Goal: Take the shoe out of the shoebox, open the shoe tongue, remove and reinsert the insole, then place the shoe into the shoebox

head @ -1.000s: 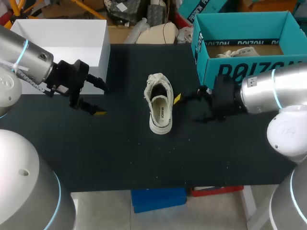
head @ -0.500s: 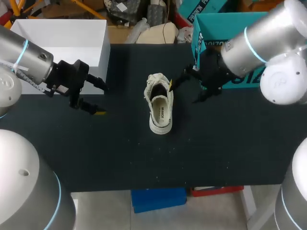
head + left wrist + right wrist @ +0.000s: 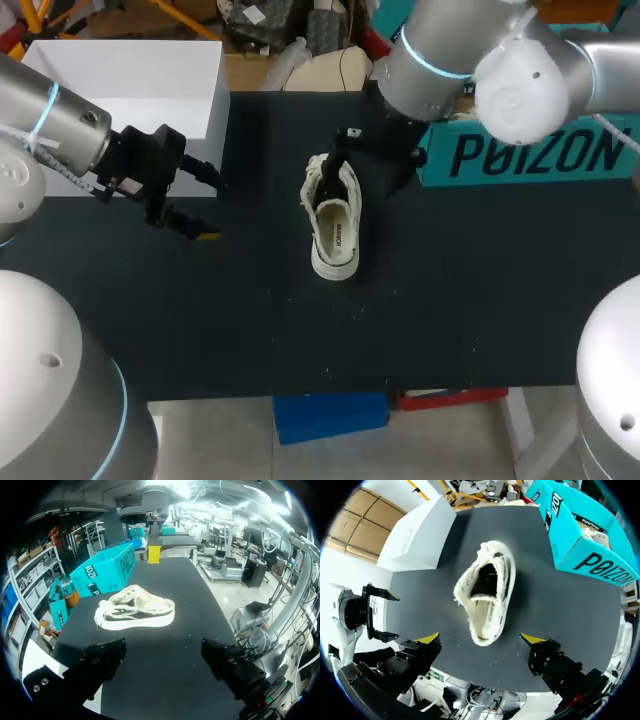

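Note:
A cream low-top shoe [image 3: 333,228] lies upright mid-table, with its loose laces at the far end and its insole showing. It also shows in the left wrist view [image 3: 136,613] and the right wrist view [image 3: 487,592]. My right gripper [image 3: 370,155] hangs open above the shoe's far end and holds nothing. In its own view the right gripper [image 3: 481,639] looks straight down on the shoe. My left gripper [image 3: 210,207] stands open and empty well to the shoe's left, and its own view [image 3: 165,657] faces the shoe's side. The teal shoebox [image 3: 530,150] is at the back right, partly hidden by my right arm.
A white open box [image 3: 140,80] stands at the back left corner. Something pale [image 3: 592,534] lies inside the teal shoebox [image 3: 580,547]. Bare black tabletop [image 3: 330,330] stretches from the shoe to the front edge.
My right arm has swung from the shoe's right side back to above the shoe's far end, now covering the shoebox. The left arm and the shoe have not moved.

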Controlling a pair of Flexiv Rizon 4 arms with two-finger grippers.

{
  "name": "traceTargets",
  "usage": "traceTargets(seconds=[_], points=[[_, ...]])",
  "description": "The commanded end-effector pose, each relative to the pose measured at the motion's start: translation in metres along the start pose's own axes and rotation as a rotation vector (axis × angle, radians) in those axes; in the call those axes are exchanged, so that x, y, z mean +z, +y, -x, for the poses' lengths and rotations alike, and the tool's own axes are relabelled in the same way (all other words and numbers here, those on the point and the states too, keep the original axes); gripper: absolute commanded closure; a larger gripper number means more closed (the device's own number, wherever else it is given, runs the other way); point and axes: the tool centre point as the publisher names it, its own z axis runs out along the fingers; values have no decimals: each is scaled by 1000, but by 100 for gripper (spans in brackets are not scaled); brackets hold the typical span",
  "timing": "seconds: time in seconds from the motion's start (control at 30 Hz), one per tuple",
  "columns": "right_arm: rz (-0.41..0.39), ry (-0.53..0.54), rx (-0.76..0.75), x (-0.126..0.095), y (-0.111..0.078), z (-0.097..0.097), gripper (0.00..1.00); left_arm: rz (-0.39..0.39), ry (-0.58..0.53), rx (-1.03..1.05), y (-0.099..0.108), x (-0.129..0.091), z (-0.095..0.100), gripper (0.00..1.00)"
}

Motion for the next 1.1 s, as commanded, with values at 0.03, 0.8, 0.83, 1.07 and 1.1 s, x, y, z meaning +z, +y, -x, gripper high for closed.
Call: traceTargets(seconds=[0.03, 0.8, 0.83, 1.07, 1.1], points=[[-4, -213, 2, -1, 2, -4, 0, 1, -5, 1, 0, 0, -1, 0], [22, -274, -130, 51, 61, 36, 15, 1, -5, 1, 0, 0, -1, 0], [18, -274, -133, 55, 62, 37, 15, 1, -5, 1, 0, 0, -1, 0], [6, -259, -133, 81, 60, 45, 46, 1, -5, 1, 0, 0, -1, 0], [2, -258, -134, 85, 60, 46, 43, 1, -5, 1, 0, 0, -1, 0]])
